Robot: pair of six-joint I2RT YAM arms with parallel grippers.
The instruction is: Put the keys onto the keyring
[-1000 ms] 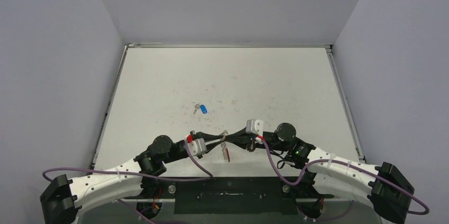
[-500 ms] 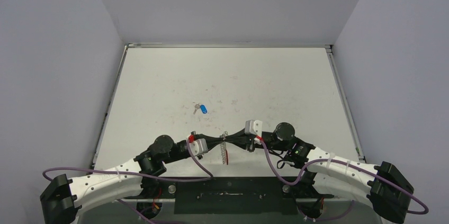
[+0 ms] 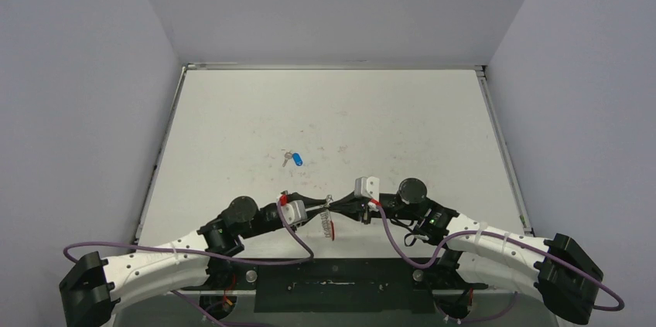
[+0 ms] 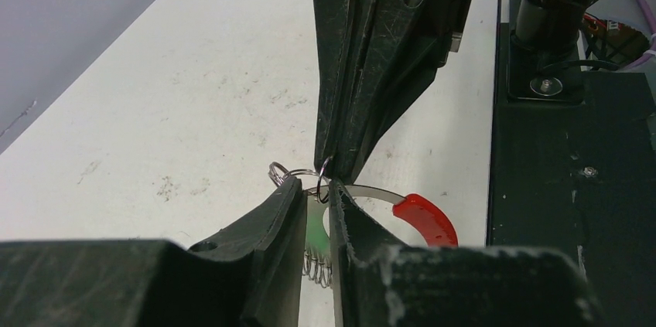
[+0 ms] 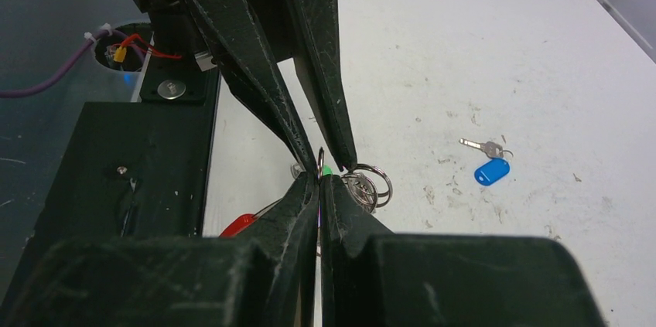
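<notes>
- Overhead view: even, diffuse light; flat white scuffed tabletop [image 3: 348, 110] bright, no glare, shadows faint.
- Left wrist view: black left claw [image 4: 317, 192] dark, soft-focus at near edge; tabletop beyond sharp.
- Right wrist view: black right claw [image 5: 319, 178] equally blurred; left side dim, bluish.

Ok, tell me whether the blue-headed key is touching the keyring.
Apart. Right wrist view: the blue-headed key lies on the table, bare surface between it and the keyring.

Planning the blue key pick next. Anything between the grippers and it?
Nothing visible. Only bare table lies between the blue key and the grippers. Both are busy, though: the left gripper is partly open at the keyring, and the right gripper is pinching the keyring.
</notes>
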